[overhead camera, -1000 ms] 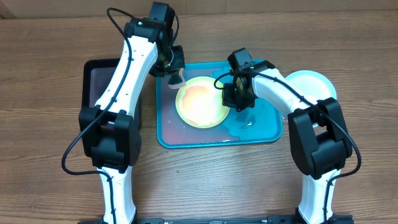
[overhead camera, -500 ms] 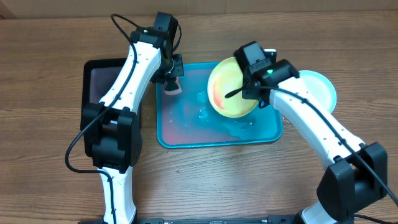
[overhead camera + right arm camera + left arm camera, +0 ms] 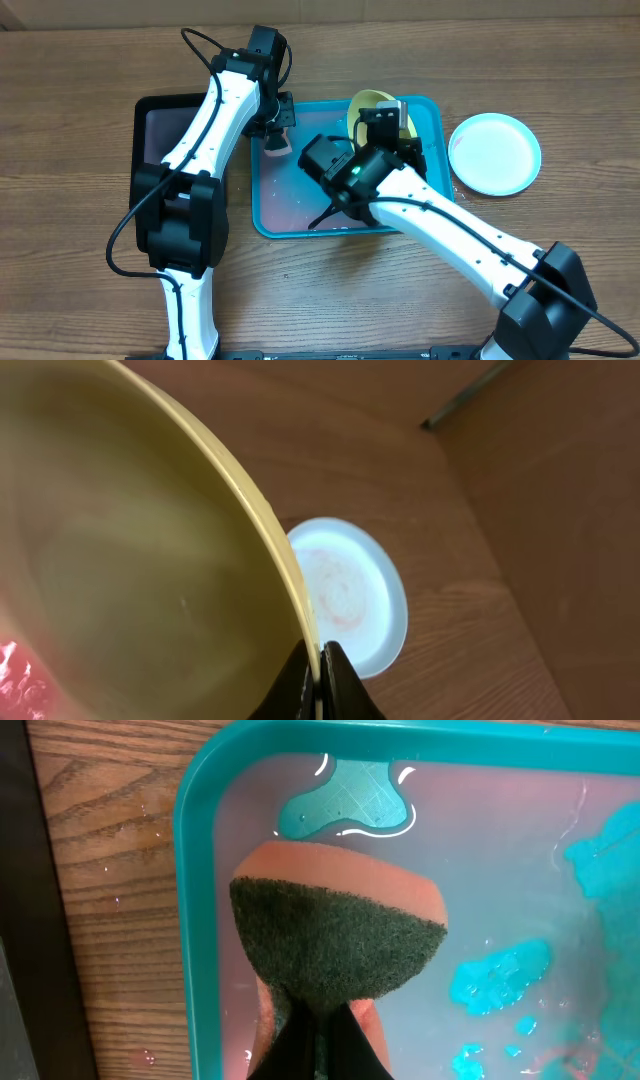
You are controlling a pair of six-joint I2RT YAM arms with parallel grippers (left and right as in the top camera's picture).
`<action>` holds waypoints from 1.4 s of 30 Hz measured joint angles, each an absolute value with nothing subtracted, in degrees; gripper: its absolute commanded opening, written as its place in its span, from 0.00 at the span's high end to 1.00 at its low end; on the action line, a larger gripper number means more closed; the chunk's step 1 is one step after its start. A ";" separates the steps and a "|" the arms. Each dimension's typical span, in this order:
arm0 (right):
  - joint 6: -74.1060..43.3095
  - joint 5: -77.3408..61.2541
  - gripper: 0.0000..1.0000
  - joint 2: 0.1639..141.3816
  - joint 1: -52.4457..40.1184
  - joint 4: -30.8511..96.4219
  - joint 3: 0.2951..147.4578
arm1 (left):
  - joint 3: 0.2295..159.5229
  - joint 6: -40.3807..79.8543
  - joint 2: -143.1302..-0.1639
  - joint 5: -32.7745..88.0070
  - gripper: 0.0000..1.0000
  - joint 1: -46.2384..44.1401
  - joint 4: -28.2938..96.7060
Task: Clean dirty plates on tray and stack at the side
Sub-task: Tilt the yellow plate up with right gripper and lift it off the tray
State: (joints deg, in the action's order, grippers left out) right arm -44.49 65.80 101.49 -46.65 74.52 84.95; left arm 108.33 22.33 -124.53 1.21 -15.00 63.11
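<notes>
The left gripper (image 3: 318, 1025) has its fingers squeezed tight on a sponge (image 3: 335, 935). The sponge has a rough dark green side and a soft orange side. It hangs just over the far left corner of the tray (image 3: 195, 920). The tray is smooth blue plastic with round corners and a raised edge. Inside it lies a thin pink wet film (image 3: 520, 850) with blue patches in it.

The right gripper (image 3: 320, 665) has its fingers pinched on the rim of the pale yellow plate (image 3: 120, 540). This plate is round, shallow and shiny. It is held up, tipped on its side, over the far part of the tray. A bit of red shows low on it.

The aqua plate (image 3: 495, 153) lies flat on the wood table (image 3: 560, 60), just right of the tray. It has a faint pink mark in the middle. A black tray (image 3: 150, 140) sits on the left side of the blue one.
</notes>
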 measured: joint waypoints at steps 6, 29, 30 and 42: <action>-46.50 70.85 0.96 101.49 -47.29 74.83 84.93 | 108.33 22.33 -124.53 1.21 0.96 -15.00 63.11; -50.43 71.09 0.96 101.49 -46.98 75.83 84.95 | 108.33 22.33 -124.53 1.23 0.96 -15.00 63.11; -50.63 69.73 0.96 101.49 -46.65 75.48 84.95 | 108.33 22.33 -124.53 1.23 0.95 -15.00 63.11; -33.85 27.09 0.96 101.54 -25.74 60.42 84.95 | 108.33 22.33 -124.53 1.23 0.96 -15.00 63.11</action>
